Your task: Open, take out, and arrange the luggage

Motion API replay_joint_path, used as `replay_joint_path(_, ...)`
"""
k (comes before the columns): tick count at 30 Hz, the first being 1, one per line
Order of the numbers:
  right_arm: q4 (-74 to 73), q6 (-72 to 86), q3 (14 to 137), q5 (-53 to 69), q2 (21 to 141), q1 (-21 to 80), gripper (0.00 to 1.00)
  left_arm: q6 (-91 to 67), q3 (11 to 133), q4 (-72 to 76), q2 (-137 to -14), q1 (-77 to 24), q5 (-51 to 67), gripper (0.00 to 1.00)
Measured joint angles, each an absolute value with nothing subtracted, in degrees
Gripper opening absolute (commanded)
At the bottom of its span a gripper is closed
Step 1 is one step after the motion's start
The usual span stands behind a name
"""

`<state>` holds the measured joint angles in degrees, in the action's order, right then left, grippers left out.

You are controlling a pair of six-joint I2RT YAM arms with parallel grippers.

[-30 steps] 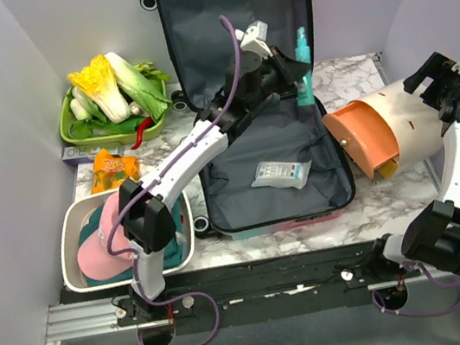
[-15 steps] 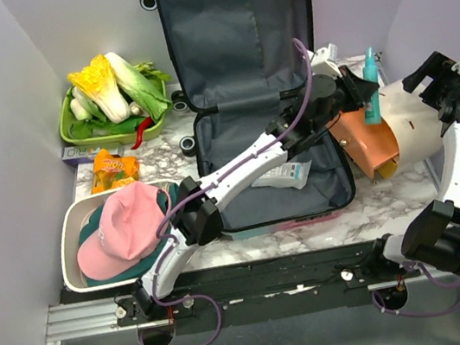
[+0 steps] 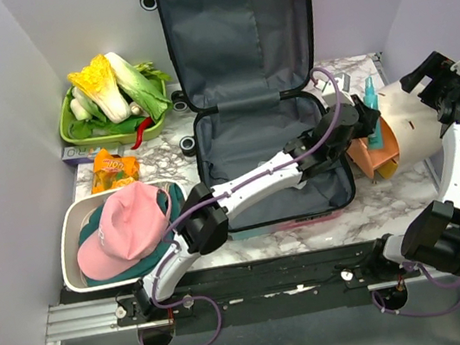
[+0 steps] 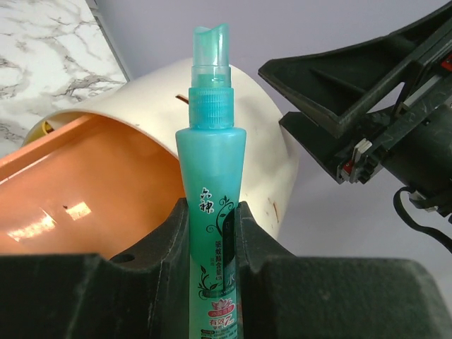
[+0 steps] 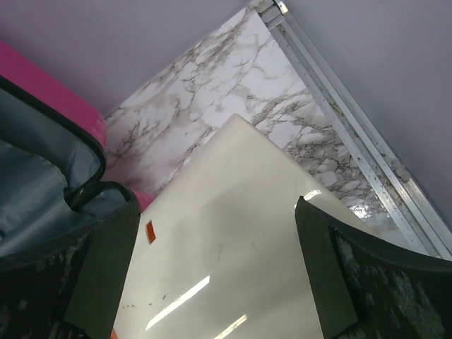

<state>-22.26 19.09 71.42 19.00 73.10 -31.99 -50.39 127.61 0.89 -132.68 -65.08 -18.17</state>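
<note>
Wrist view shows left end effector [image 4: 210,236] pinching teal bottle [image 4: 210,159]; overhead, grip seems hidden.

The suitcase [image 3: 244,65] has a dark grey lining, black wheels and a pink outer edge. The spray bottle [image 4: 212,183] is clear teal, with black writing and a pink flower. The container [image 3: 406,123] is cream outside — orange inside. The table [image 3: 158,162] is white marble with grey veins. The cap [image 3: 126,233] is pink, the basin [image 3: 65,255] white, the tray [image 3: 65,128] green.
</note>
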Motion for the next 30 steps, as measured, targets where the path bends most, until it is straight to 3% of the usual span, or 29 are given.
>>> replay_joint_path(5, -21.9, 19.4, 71.2, 19.3, 73.1, -32.0, 1.0, -51.4, 127.3, 0.0, -132.4, -66.9, -23.2, 0.05)
replay_joint_path(11, -21.7, 19.5, 71.2, 19.6, 73.1, -32.0, 1.0, -52.6, 127.3, -1.3, -132.2, -67.7, -27.4, 0.32)
replay_joint_path(12, -21.7, 19.5, 71.2, 19.6, 73.1, -32.0, 1.0, -52.6, 127.3, -1.4, -132.1, -67.7, -27.9, 0.41)
replay_joint_path(16, -21.7, 19.5, 71.1, 19.8, 73.1, -32.0, 1.0, -52.6, 127.4, -1.6, -131.7, -67.8, -28.9, 0.49)
replay_joint_path(23, -21.6, 19.5, 71.1, 19.8, 73.1, -32.0, 1.0, -51.9, 127.4, -1.8, -131.3, -67.9, -29.1, 0.49)
replay_joint_path(26, -21.6, 19.5, 71.1, 19.9, 73.0, -32.0, 1.0, -51.0, 127.4, -1.8, -131.0, -68.2, -30.0, 0.54)
replay_joint_path(29, -21.6, 19.5, 71.0, 19.9, 73.0, -32.0, 1.0, -50.1, 127.4, -1.8, -130.5, -68.7, -30.5, 0.63)
replay_joint_path(30, -21.6, 19.5, 71.0, 19.9, 73.0, -32.0, 1.0, -49.9, 127.4, -1.7, -130.4, -68.8, -30.6, 0.76)
